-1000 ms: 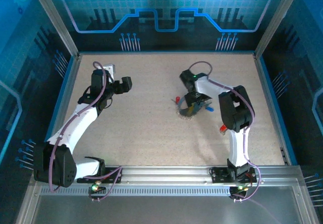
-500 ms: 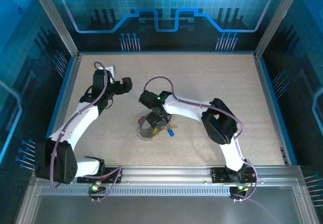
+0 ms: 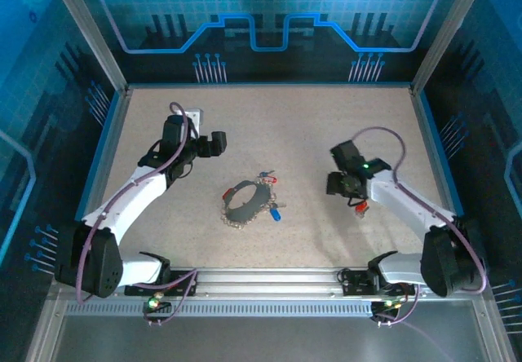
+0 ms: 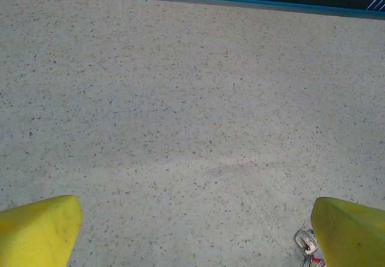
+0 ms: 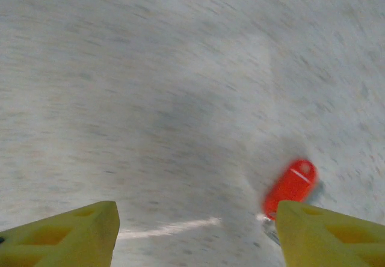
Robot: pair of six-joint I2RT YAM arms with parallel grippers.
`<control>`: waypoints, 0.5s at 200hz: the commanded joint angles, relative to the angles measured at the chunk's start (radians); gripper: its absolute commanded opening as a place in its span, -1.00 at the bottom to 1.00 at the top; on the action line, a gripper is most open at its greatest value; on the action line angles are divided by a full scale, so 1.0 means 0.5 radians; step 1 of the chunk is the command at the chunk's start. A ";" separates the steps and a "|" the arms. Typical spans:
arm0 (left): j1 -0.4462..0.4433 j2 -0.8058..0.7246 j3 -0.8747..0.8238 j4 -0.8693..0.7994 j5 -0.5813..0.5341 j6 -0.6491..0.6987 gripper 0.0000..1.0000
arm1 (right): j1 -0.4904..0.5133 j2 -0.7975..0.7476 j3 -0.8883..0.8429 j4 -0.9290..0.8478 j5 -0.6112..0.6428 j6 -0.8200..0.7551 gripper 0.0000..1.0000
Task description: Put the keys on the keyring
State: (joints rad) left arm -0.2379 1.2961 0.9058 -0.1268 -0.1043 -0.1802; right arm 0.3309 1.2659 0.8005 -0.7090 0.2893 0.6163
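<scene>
The keyring [image 3: 241,207] lies flat on the table [image 3: 326,125] between the two grippers, nearer the left one, with red, blue and silvery keys [image 3: 276,214] around its rim. A separate red key [image 5: 292,186] lies just beside one finger of the right gripper [image 5: 195,219], whose jaws stand apart and grip nothing. The left gripper [image 4: 195,219] is spread wide and empty, with silvery metal just beside one fingertip.

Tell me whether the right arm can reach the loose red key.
Probably yes: the right gripper hovers open just above the red key, which lies beside one finger with nothing over it; a small sideways shift seems needed.
</scene>
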 commanded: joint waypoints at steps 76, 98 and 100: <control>-0.064 -0.115 -0.040 0.040 -0.098 0.127 0.98 | -0.585 0.025 -0.335 0.255 -0.629 -0.069 0.04; -0.079 -0.126 -0.037 0.029 -0.110 0.142 0.98 | -0.583 0.075 -0.392 0.339 -0.611 -0.066 0.03; -0.082 -0.128 -0.036 0.027 -0.114 0.146 0.98 | -0.583 0.082 -0.394 0.343 -0.601 -0.067 0.04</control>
State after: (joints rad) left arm -0.2661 1.2633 0.8948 -0.1230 -0.1383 -0.1387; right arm 0.0509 1.2778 0.6361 -0.5823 0.0170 0.6018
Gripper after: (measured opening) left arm 0.989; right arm 0.508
